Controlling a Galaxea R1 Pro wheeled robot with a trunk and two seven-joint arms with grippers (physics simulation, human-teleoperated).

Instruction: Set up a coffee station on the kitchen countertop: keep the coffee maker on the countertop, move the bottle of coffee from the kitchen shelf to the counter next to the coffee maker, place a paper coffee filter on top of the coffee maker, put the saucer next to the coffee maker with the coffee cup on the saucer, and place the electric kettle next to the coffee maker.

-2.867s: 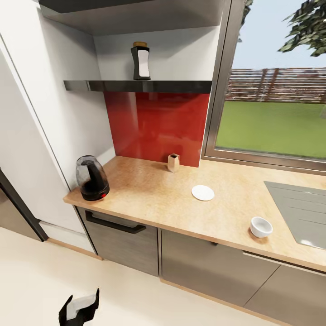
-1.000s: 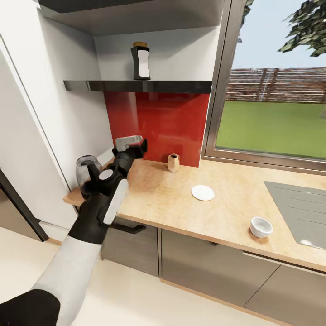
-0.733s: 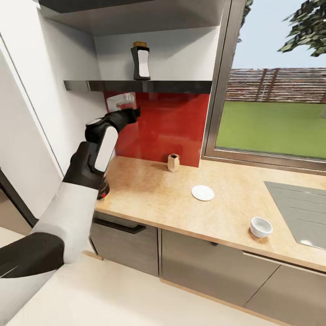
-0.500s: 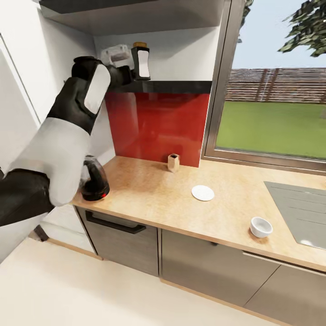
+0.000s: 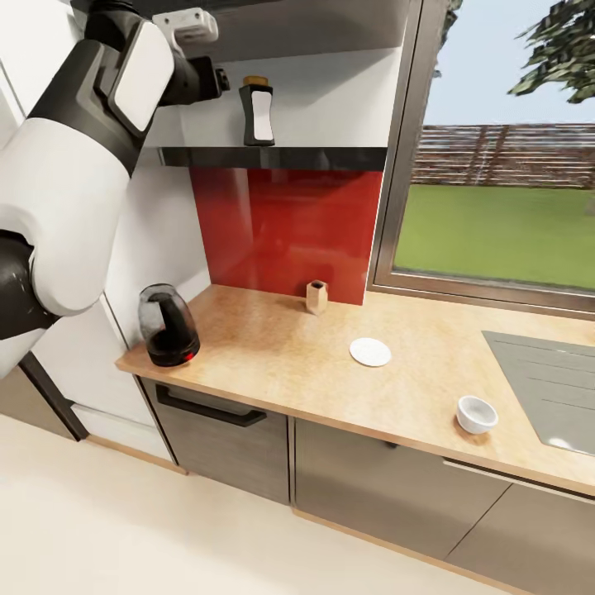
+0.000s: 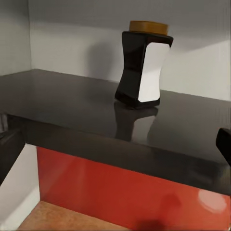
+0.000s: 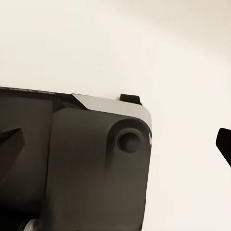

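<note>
left arm — risen from floor level | gripper now beside bottle of coffee

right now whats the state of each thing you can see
bottle of coffee: upright on the shelf, capped, not gripped
left gripper: raised beside the bottle, open, empty
electric kettle: upright at the countertop corner
saucer: flat on the countertop, bare
coffee cup: upright, apart from the saucer
</note>
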